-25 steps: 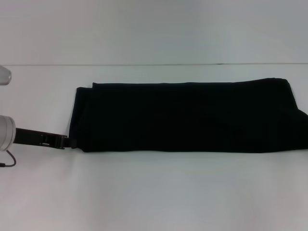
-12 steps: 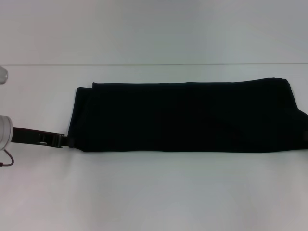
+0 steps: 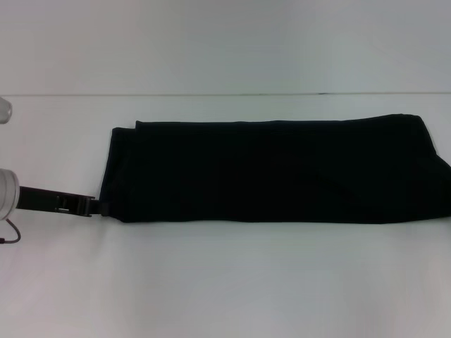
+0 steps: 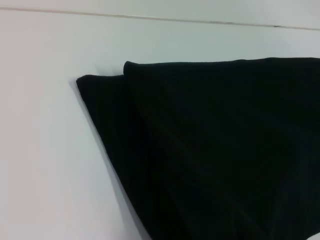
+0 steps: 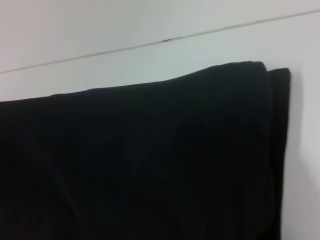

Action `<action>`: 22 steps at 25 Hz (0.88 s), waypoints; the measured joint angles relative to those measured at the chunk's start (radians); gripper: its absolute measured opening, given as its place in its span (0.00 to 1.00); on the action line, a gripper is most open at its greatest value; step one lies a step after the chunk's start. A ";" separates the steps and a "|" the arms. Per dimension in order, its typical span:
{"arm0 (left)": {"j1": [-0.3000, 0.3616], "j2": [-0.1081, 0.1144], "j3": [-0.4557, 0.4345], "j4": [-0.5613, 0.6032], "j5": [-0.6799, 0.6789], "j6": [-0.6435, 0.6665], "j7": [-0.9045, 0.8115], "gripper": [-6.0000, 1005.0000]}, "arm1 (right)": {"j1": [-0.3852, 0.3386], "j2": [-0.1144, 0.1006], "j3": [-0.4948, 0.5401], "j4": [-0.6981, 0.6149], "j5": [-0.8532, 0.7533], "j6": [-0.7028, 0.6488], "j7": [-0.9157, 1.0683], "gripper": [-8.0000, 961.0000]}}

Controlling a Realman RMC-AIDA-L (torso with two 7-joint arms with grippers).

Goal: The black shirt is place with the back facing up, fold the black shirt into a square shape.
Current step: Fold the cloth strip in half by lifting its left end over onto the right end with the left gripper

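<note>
Nearest, only bare white table (image 3: 225,282), nothing lying there. A little farther, at the left edge: one gripper, the left gripper (image 3: 99,206), reaching in low from the left on a dark, thin arm section, its tip touching the near left corner of the shirt. The fingers stand shut, but cannot tell if any cloth is pinched; too dark and too small there. Behind it, a white round arm joint (image 3: 5,191) with a thin cable (image 3: 13,236) hanging, and a second white piece (image 3: 3,109) farther back on the same edge.

In the middle: one black shirt (image 3: 275,169), folded into a long band running left to right, flat on the table, its right end going out of the head view. At the left end, two layers visible, the lower one sticking out a little past the upper. No print showing. Same shirt filling both wrist views (image 4: 215,150) (image 5: 140,160).

Right gripper: not seen anywhere.

Farthest: a thin line (image 3: 225,94) crossing the whole width, pale surface beyond.
</note>
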State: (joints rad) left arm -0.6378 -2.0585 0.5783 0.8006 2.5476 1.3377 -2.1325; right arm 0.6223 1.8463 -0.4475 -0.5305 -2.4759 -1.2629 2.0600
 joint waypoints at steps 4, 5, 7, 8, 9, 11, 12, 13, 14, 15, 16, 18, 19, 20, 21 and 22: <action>0.001 0.000 0.000 0.000 0.000 0.000 0.000 0.02 | -0.008 -0.004 0.000 0.000 0.000 -0.001 -0.002 0.25; 0.001 0.000 0.000 0.001 0.000 0.000 0.000 0.02 | -0.010 -0.005 0.001 0.000 0.000 -0.001 -0.003 0.22; 0.004 0.000 0.000 0.003 0.002 0.000 -0.001 0.02 | -0.015 -0.008 0.003 -0.001 0.001 0.000 -0.007 0.17; 0.005 0.000 0.000 0.004 0.002 0.000 -0.001 0.02 | -0.018 -0.009 0.004 -0.002 0.001 0.000 -0.008 0.14; 0.006 0.000 -0.002 0.005 0.002 0.000 -0.002 0.02 | -0.021 -0.011 0.005 -0.003 0.001 0.002 -0.008 0.12; 0.008 0.000 -0.014 0.007 0.005 0.000 -0.001 0.02 | -0.027 -0.012 0.006 -0.009 0.001 0.002 -0.009 0.07; 0.010 0.000 -0.021 0.007 0.006 0.000 0.000 0.02 | -0.027 -0.012 0.006 -0.009 0.001 0.002 -0.009 0.04; 0.011 0.000 -0.026 0.008 0.008 0.001 0.001 0.02 | -0.030 -0.012 0.006 -0.010 0.001 0.002 -0.009 0.02; 0.013 0.000 -0.031 0.008 0.010 0.001 0.001 0.02 | -0.032 -0.012 0.006 -0.010 0.001 0.002 -0.009 0.02; 0.015 0.001 -0.037 0.009 0.012 0.002 0.003 0.02 | -0.034 -0.013 0.006 -0.011 0.001 0.001 -0.009 0.02; 0.016 0.001 -0.041 0.010 0.014 0.004 0.005 0.02 | -0.037 -0.013 0.006 -0.011 0.002 0.001 -0.009 0.03; 0.017 0.003 -0.051 0.010 0.016 0.008 0.011 0.02 | -0.040 -0.014 0.006 -0.012 0.002 0.001 -0.010 0.04; 0.018 0.003 -0.053 0.010 0.017 0.009 0.013 0.02 | -0.041 -0.014 0.006 -0.012 0.002 0.000 -0.010 0.04; 0.018 0.003 -0.054 0.010 0.017 0.009 0.014 0.02 | -0.041 -0.014 0.006 -0.012 0.002 -0.001 -0.011 0.04; 0.018 0.003 -0.056 0.010 0.018 0.009 0.015 0.02 | -0.041 -0.014 0.006 -0.012 0.002 -0.001 -0.012 0.05; 0.018 0.004 -0.058 0.010 0.019 0.009 0.016 0.02 | -0.042 -0.014 0.006 -0.012 0.002 -0.002 -0.012 0.05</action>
State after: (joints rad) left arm -0.6195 -2.0548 0.5207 0.8105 2.5661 1.3469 -2.1165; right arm 0.5800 1.8328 -0.4414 -0.5426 -2.4734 -1.2645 2.0480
